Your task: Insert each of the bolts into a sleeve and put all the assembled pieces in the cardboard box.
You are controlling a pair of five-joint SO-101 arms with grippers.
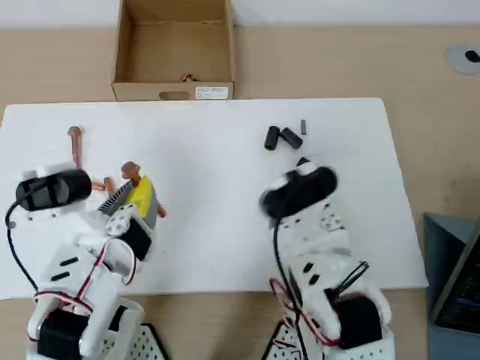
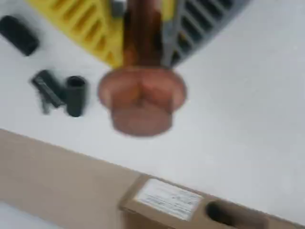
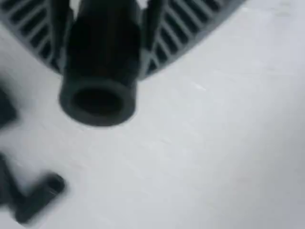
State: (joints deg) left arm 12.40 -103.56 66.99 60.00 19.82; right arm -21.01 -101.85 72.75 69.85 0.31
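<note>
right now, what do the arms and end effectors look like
The left arm and right arm are white shells with black motors and red and black cables. The left end effector pairs a yellow ribbed finger with a grey one; the right end effector has grey ribbed fingers.

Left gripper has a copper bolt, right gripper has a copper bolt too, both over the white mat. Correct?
No. The right gripper holds a black sleeve, not a copper bolt; the right wrist view shows its hollow end. The left gripper does have a copper bolt, and both are over the white mat.
</note>
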